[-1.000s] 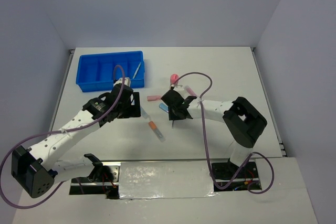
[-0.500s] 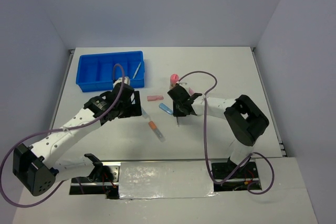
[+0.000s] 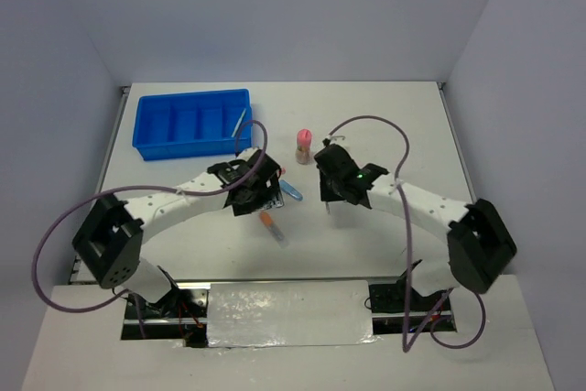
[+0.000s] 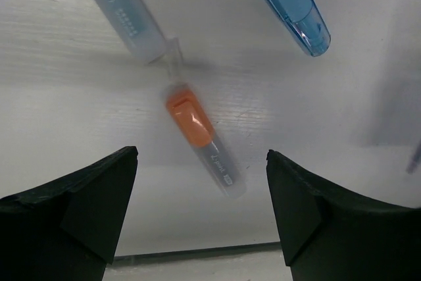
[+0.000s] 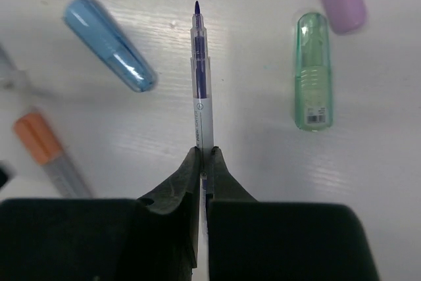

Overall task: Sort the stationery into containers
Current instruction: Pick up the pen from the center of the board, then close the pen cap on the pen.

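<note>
Orange marker [image 4: 197, 123] lies beneath the spread left end effector [image 4: 200, 157] — right end effector [image 5: 204, 153] clamps a pen [image 5: 202, 97].

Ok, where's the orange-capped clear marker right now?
In the left wrist view the orange-capped clear marker lies on the table between the open left fingers, just below a pale blue pen and lower-left of a translucent blue marker.

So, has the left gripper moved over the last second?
Yes. The left gripper has shifted right along the table, from below the blue tray's right half to past its right corner, and hangs open above the orange-capped marker.
</note>
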`<state>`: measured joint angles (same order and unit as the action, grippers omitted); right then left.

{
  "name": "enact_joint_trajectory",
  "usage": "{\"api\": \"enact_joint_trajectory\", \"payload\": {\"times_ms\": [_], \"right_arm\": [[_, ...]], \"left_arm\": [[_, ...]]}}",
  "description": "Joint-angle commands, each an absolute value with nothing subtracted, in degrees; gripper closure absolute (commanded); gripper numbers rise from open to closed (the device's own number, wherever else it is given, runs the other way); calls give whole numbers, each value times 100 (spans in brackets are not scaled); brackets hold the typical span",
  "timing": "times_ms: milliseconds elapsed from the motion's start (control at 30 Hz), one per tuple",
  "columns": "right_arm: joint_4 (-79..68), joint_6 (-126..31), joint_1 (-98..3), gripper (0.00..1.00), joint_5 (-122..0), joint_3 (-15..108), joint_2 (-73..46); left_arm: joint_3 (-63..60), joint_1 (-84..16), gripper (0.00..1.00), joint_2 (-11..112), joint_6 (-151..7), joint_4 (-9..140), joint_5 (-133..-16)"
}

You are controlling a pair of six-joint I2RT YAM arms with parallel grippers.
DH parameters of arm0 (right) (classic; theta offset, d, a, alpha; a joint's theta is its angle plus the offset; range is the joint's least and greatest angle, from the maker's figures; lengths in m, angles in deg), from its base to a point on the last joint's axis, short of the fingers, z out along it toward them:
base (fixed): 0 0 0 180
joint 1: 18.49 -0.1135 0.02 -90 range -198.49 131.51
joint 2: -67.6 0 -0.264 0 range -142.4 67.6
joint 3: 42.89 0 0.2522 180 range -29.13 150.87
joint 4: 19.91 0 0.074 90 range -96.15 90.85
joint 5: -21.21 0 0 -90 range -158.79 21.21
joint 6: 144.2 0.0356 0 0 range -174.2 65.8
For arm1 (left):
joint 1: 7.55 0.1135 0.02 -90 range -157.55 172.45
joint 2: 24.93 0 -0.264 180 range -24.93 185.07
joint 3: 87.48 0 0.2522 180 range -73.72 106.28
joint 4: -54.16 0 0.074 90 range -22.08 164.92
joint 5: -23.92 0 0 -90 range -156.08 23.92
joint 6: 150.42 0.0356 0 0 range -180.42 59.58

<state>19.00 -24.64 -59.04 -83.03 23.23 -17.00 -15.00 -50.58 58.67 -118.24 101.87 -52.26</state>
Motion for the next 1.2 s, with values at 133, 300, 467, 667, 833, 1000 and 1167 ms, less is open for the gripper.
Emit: {"api": "enact_joint_trajectory", "payload": {"times_ms": [133,300,467,667,833,1000,1167], "right_arm": [[2409,-2721,-5927,100,-8593,2089,-140],[2523,-2818,-5953,100,-8522,2009,282],[2497,-2897,-5971,100,-8461,1930,423],[2400,-2968,-5971,100,-8347,1886,353],[2365,-2968,-5979,100,-8311,1912,283],[2330,-2950,-6041,100,-8276,1956,221],[2365,-2941,-6138,100,-8285,2009,125]], "left_arm": [[-920,-5281,21,6823,-12879,9851,-5000],[-789,-5281,41,7245,-13161,9912,-4693],[-473,-5281,44,7641,-13126,10078,-4587],[-420,-5281,42,7676,-13135,10386,-4183],[-507,-5281,40,7624,-13074,10413,-4086],[-586,-5229,40,7729,-12986,10299,-4156],[-613,-5176,42,7808,-12968,10211,-4095]]}}
